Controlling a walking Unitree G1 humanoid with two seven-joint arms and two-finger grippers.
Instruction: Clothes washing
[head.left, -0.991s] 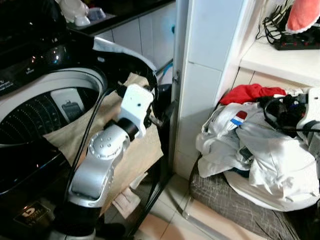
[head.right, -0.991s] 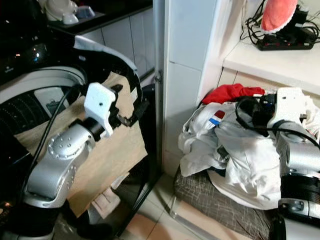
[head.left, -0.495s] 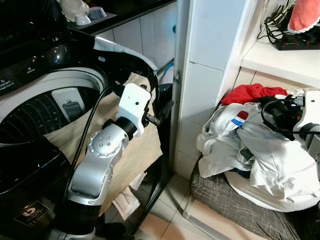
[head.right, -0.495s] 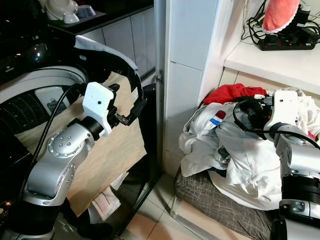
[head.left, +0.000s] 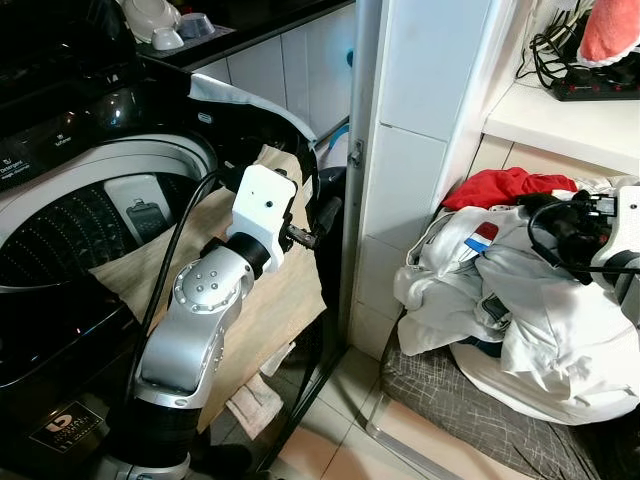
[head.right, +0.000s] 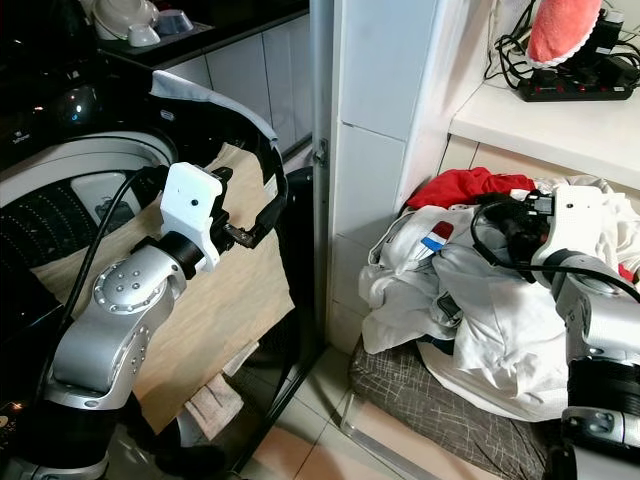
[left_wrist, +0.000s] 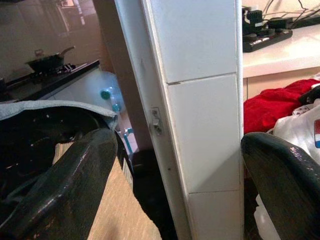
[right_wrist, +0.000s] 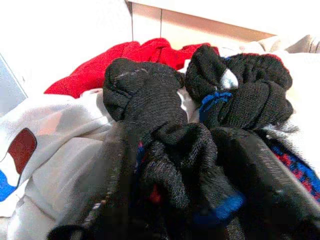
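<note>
Right claw (right_wrist: 175, 210) sits in the laundry pile (head.right: 480, 330), fingers closed around a black knit bundle (right_wrist: 165, 145), probably socks; the weave blurs at this range. The washer drum (head.left: 70, 230) lies far off to that claw's left, past the tiled pillar (head.left: 410, 150). Left claw (head.right: 262, 218) hangs spread and empty, just beside the drum, so nearer.

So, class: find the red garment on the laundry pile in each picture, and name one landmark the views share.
Left eye view: red garment tops the pile, right of the white tiled pillar.
Right eye view: right of centre, behind the white clothes.
Left wrist view: right edge.
Right wrist view: upper middle, behind black socks.
Shared landmark: the pillar.
</note>
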